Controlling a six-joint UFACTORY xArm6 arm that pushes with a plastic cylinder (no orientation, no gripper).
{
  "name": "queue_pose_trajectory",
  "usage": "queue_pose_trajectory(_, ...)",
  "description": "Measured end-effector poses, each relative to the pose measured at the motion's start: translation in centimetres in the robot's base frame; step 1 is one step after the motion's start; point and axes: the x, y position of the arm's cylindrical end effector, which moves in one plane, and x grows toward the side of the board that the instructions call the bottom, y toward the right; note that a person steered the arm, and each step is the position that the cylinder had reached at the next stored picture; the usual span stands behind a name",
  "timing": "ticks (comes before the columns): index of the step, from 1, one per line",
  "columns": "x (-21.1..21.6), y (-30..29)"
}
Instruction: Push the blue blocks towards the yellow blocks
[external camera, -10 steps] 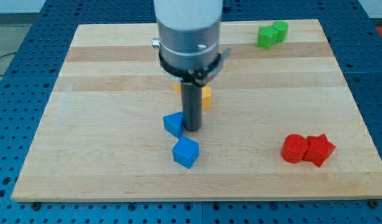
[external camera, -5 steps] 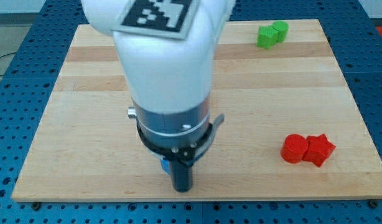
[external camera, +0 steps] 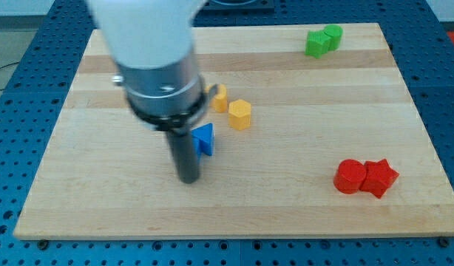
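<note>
My tip (external camera: 188, 179) rests on the wooden board (external camera: 301, 207), left of centre. One blue block (external camera: 204, 139), wedge-like in shape, sits just to the right of the rod and above the tip, touching or nearly touching the rod. Part of a second blue block shows; the rest is hidden behind the rod. Two yellow blocks lie up and to the right of it: a small one (external camera: 220, 97) and a hexagonal one (external camera: 240, 114). A short gap separates the wedge-like blue block from the hexagonal yellow block.
Two green blocks (external camera: 323, 39) sit together at the board's top right. A red cylinder (external camera: 350, 177) and a red star-shaped block (external camera: 379, 178) touch each other at the lower right. The arm's large white and grey body hides the board's upper left.
The arm swung down to the board's bottom edge, then up and left. The blue cube that lay lower on the board no longer shows there. Two blue blocks stand by the rod.
</note>
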Motion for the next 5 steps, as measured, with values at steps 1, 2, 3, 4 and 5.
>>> queue_pose_trajectory(1,-2.8,0.8)
queue_pose_trajectory(2,-4.3,0.9)
queue_pose_trajectory(3,0.4,-1.1)
queue_pose_trajectory(4,-3.2,-7.7)
queue_pose_trajectory(5,-5.0,-4.8)
